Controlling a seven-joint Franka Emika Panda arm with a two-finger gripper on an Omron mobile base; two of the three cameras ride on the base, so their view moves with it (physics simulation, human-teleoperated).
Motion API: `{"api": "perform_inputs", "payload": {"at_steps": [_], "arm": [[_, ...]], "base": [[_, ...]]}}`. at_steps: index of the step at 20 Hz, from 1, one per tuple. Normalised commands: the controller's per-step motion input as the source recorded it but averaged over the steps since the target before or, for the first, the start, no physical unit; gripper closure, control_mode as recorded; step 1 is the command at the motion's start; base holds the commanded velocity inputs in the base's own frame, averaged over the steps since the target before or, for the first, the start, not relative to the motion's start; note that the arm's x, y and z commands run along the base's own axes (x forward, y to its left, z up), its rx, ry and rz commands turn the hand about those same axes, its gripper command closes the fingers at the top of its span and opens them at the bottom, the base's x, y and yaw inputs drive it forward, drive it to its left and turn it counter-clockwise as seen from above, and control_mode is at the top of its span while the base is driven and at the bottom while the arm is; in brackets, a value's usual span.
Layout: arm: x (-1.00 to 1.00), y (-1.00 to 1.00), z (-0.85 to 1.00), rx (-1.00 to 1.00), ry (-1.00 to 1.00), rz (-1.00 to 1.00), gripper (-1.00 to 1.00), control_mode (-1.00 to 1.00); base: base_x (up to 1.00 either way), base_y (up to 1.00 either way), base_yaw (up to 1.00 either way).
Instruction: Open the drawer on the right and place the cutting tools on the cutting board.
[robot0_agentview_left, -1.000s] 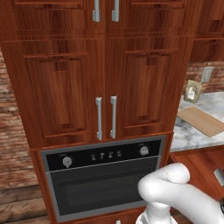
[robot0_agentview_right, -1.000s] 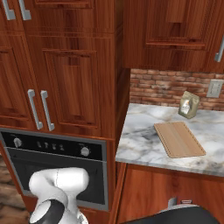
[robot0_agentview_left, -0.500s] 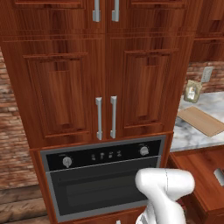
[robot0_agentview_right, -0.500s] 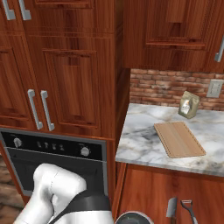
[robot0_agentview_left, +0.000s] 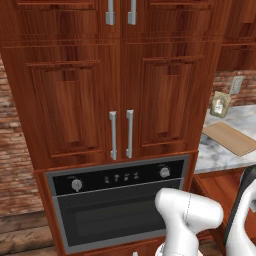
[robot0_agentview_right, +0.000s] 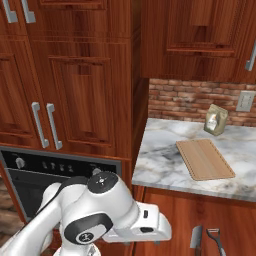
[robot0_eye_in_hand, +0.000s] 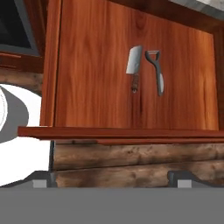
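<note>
The drawer (robot0_eye_in_hand: 92, 83) stands pulled out, with its wooden floor facing the hand view and its front edge (robot0_eye_in_hand: 122, 132) near the bottom. Two cutting tools lie side by side inside it: a small cleaver (robot0_eye_in_hand: 134, 65) with a dark handle and a grey peeler (robot0_eye_in_hand: 156, 75). Both also show in the right base view, the cleaver (robot0_agentview_right: 196, 238) and the peeler (robot0_agentview_right: 216, 241). The tan cutting board (robot0_agentview_right: 205, 159) lies on the marble counter (robot0_agentview_right: 160, 160) above the drawer (robot0_agentview_right: 230, 215), and in the left base view the cutting board (robot0_agentview_left: 231, 138) is at the right. My gripper (robot0_eye_in_hand: 109, 181) is open and empty, in front of the drawer's edge.
A small paper bag (robot0_agentview_right: 216, 120) stands behind the board against the brick wall. A built-in oven (robot0_agentview_left: 120, 205) and tall cabinet doors (robot0_agentview_left: 120, 100) are to the left. My white arm (robot0_agentview_right: 95, 215) is bent low in front of the oven.
The arm has reached out toward the drawer, seen mainly in the right base view. The drawer stays pulled out and the tools lie where they were.
</note>
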Motion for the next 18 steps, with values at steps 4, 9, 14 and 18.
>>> {"api": "perform_inputs", "payload": {"at_steps": [4,9,14,18], "arm": [[0.04,0.0,0.0,0.0,0.0,0.0,-1.0,-1.0],[0.26,0.0,-0.13,0.09,0.0,0.0,-1.0,-1.0],[0.43,0.02,-0.2,0.18,0.0,-0.05,-1.0,-1.0],[0.47,0.05,-0.18,0.14,0.0,-0.08,-1.0,-1.0]], "base": [[0.0,0.0,0.0],[0.0,0.0,0.0],[0.0,0.0,0.0],[0.0,0.0,0.0]]}}
